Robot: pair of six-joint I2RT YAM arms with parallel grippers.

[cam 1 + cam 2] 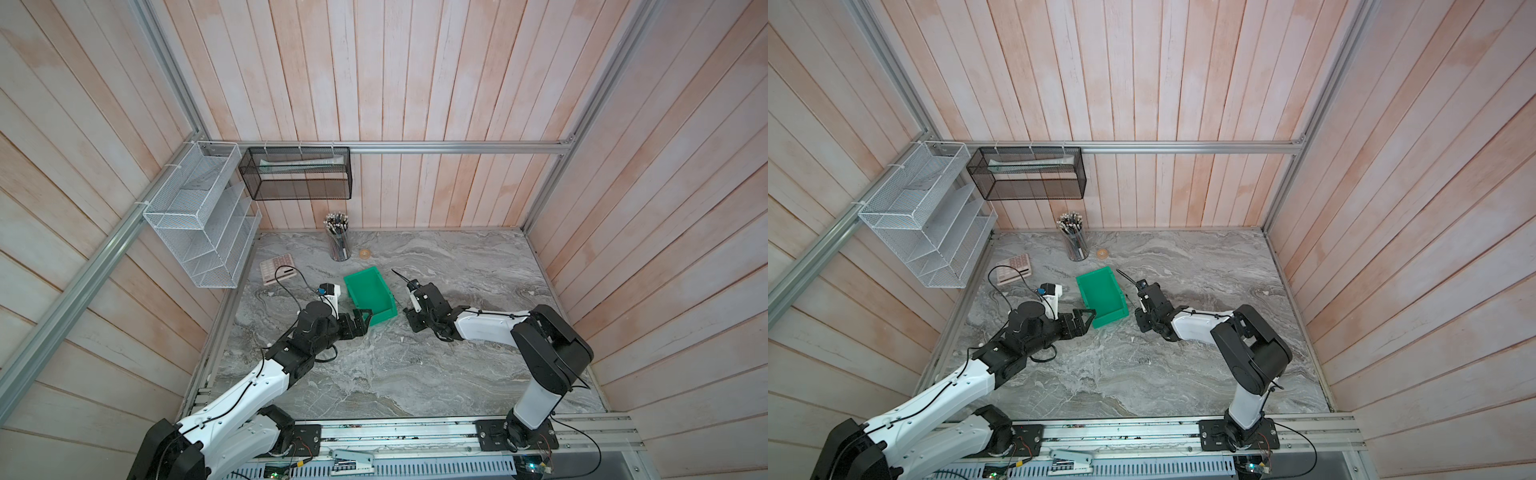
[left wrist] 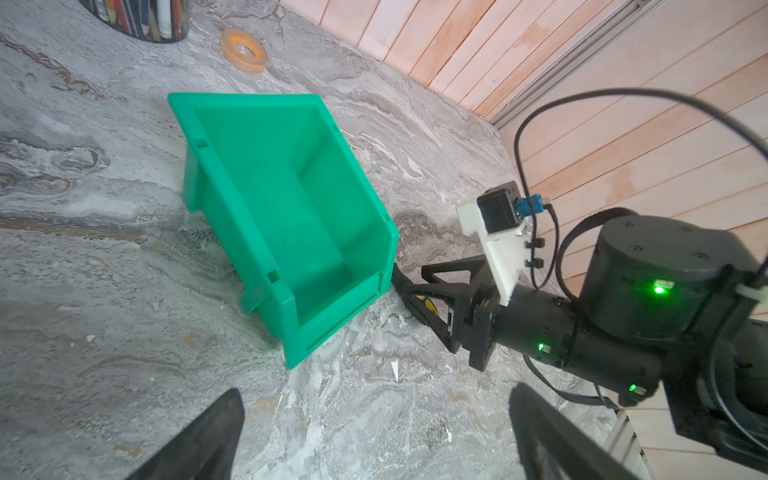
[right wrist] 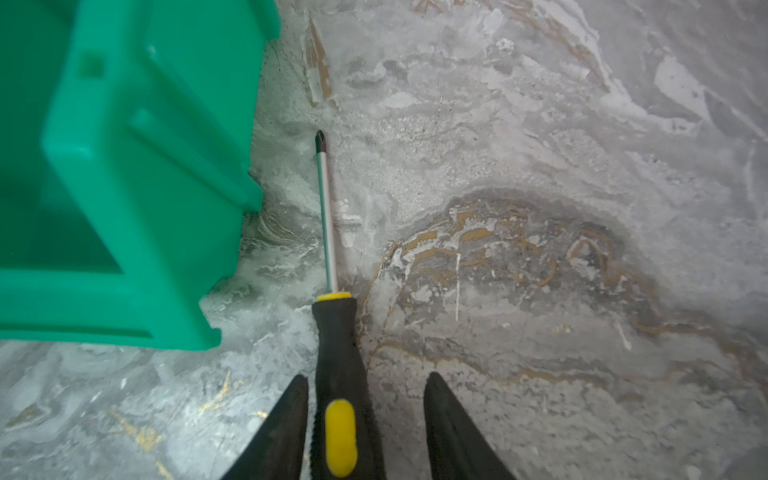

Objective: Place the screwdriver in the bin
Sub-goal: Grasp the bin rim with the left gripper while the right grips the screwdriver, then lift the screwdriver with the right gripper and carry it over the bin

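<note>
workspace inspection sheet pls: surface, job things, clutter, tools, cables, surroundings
surface: grey marble tabletop, small pale flecks scattered on it
job's things: screwdriver lies flat on the tabletop beside the bin, outside it; bin empty
clutter: pen cup, tape roll and calculator at the back, apart from the bin
tools: left tool open, just short of the bin's near corner; right tool half open and closing, straddling the screwdriver handle
cables: black camera cable arcs loose above the right arm
surroundings: white wire rack and black mesh basket on wood-plank walls
</note>
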